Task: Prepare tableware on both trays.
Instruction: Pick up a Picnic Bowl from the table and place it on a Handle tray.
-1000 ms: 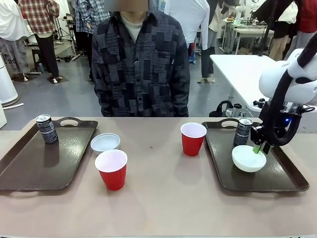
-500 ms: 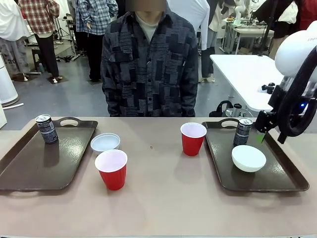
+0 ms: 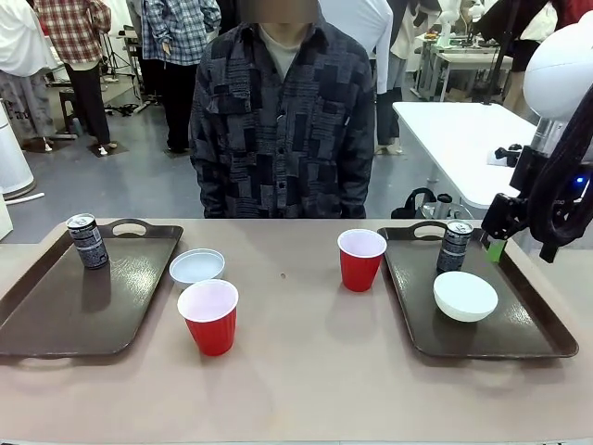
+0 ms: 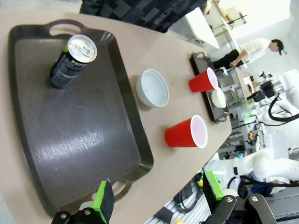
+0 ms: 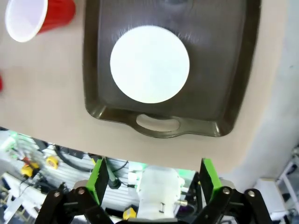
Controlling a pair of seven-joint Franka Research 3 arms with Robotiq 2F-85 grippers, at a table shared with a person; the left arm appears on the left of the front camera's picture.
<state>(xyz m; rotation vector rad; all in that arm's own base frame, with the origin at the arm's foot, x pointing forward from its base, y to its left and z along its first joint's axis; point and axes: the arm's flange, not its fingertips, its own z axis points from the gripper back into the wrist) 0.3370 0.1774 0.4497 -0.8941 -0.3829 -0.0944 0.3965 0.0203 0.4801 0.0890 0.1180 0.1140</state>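
On the right tray (image 3: 528, 324) stand a dark can (image 3: 454, 246) and a white bowl (image 3: 465, 296). My right gripper (image 3: 497, 247) hangs open above that tray's near end, clear of the bowl (image 5: 149, 64); its fingers (image 5: 99, 179) hold nothing. One red cup (image 3: 360, 260) stands on the table just left of this tray. The left tray (image 3: 56, 315) carries only a can (image 3: 87, 241). A second bowl (image 3: 196, 267) and red cup (image 3: 210, 317) sit on the table beside it. My left gripper (image 4: 159, 196) is open, raised short of the left tray's (image 4: 79, 140) near edge.
A person in a dark patterned shirt (image 3: 278, 120) stands at the far side, hands off the table. Bare tabletop (image 3: 296, 371) runs between the trays and along the front. A white table (image 3: 463, 139) stands behind on the right.
My right gripper, down at the bowl's rim on the right tray a second ago, has let go and risen up and back. The bowl stays on the tray.
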